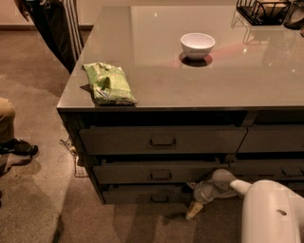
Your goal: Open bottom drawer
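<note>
Hand: The robot's grey hand (195,205), on the end of a white arm (266,209), is low down near the floor. It is just beside the right end of the bottom drawer. It is spread wide open, and it holds nothing.

Bottom drawer: The wide, dark grey-brown bottom drawer (137,194) has a thin front. It is the lowest of three drawers under the tabletop, and it looks shut or nearly shut. Its small dark handle (159,199) is in the middle of the front, apart from the hand.

What could go wrong: The hand is off to the side of the handle. If it pulls from there, I think it may slip off and the drawer will stay shut. It could also catch the taller middle drawer (156,172) just above and open the wrong one. The hand is so low that it might scrape the floor.

Bowl: A small round white bowl (197,45) sits on the shiny grey tabletop (247,80). It looks empty.

Basket: A black wire basket (259,10) stands at the far corner. Something is in it, but I cannot tell what.

Drawers: What is inside them is hidden.

Bag: A crinkly green snack bag (108,84) lies near the front edge of the tabletop.
</note>
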`<action>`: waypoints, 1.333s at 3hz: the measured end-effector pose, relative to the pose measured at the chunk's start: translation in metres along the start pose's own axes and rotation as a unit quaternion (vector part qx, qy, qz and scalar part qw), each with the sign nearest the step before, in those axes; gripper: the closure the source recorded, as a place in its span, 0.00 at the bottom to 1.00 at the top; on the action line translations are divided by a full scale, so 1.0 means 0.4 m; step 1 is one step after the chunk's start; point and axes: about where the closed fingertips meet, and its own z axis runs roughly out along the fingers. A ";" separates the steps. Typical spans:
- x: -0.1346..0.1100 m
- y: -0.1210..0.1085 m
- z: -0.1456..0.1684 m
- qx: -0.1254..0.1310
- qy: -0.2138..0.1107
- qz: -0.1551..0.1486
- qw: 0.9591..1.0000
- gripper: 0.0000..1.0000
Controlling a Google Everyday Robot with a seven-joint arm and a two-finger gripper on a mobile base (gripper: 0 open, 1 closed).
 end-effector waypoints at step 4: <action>0.072 0.035 0.034 -0.001 -0.031 0.048 0.998 0.65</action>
